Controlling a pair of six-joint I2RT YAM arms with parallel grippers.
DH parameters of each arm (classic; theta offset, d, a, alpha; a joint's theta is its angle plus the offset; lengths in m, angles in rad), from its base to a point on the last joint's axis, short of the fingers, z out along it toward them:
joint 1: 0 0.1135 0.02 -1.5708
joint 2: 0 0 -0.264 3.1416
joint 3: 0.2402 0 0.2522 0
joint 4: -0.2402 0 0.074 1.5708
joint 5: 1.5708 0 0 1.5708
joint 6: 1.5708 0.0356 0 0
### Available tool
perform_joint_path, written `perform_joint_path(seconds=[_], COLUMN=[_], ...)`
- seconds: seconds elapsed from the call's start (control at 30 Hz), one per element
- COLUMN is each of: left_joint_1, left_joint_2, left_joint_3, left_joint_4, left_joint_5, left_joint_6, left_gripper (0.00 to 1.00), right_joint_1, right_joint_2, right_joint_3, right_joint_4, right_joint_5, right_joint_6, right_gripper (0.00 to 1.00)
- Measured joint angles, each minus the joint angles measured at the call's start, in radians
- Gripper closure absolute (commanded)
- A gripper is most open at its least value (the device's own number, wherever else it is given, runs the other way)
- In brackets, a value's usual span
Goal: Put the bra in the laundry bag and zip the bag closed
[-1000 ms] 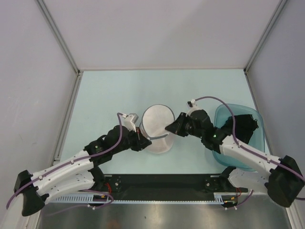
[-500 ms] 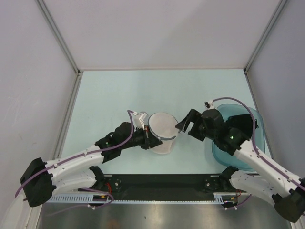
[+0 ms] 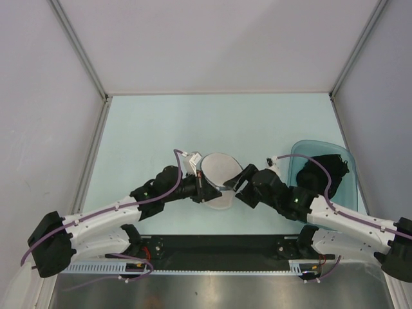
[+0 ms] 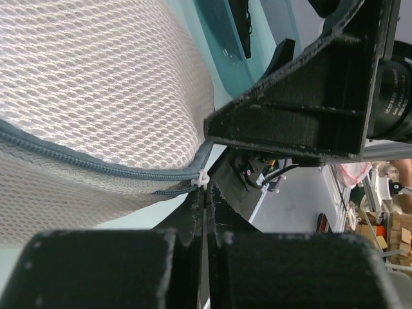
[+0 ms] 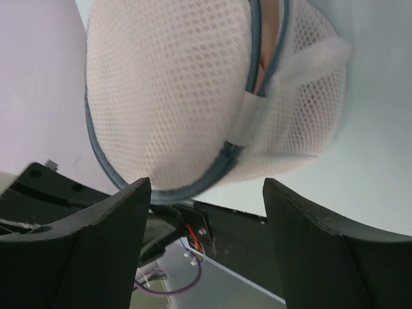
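Observation:
The laundry bag (image 3: 221,174) is a round white mesh pod (image 5: 174,77) lying between both arms. Its dark zip (image 4: 96,164) runs round the rim. Through a short gap in the zip a sliver of the salmon-pink bra (image 5: 264,58) shows inside. My left gripper (image 3: 205,188) is at the bag's near left rim and is shut (image 4: 203,190) on the white zip pull (image 4: 202,179). My right gripper (image 3: 240,183) is low at the bag's right side and open (image 5: 206,188). Its fingers (image 5: 122,219) stand wide apart just short of the bag's lower rim and hold nothing.
A translucent teal basin (image 3: 344,196) with a black garment (image 3: 327,168) in it stands at the right, close behind my right arm. A white fabric tab (image 5: 283,90) crosses the zip on the bag. Grey walls enclose the pale table (image 3: 154,129).
My right gripper opened and let go of the bag, drew back, then came in lower beside it. My left gripper, still shut, moved right along the rim, and the bag shifted right.

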State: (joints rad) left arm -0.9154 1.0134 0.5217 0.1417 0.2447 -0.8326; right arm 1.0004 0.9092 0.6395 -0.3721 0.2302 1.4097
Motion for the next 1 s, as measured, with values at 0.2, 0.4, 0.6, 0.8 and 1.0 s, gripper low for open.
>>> perform_joint_path(seconds=[0.2,0.4,0.6,0.8,1.0], left_joint_1=[-0.005,-0.005,0.034,0.251,0.346], left_joint_2=[-0.024,-0.028,-0.031,-0.101,-0.089], left_joint_3=[-0.019,-0.019,-0.019,-0.028,-0.032], left_joint_4=[-0.005,-0.008,-0.046,-0.149,-0.143], left_joint_5=[-0.001,-0.005,0.002,0.051,0.188], left_joint_6=[-0.005,-0.005,-0.001,0.042,0.085], left_gripper=[1.0,1.0,1.0,1.0,1.0], right_joint_1=[0.0,-0.01,-0.061,-0.229,-0.433], right_joint_2=[0.053,0.113,0.114,0.05,0.089], right_joint_3=[-0.002,-0.006,-0.029,-0.084,-0.068], right_joint_4=[0.094,0.156,0.217,0.269,0.328], right_joint_5=[0.036,0.036,-0.021,-0.195,-0.495], right_joint_6=[0.041,0.059,0.032,-0.133,-0.365], right_gripper=[0.43,0.85,1.0,1.0,1.0])
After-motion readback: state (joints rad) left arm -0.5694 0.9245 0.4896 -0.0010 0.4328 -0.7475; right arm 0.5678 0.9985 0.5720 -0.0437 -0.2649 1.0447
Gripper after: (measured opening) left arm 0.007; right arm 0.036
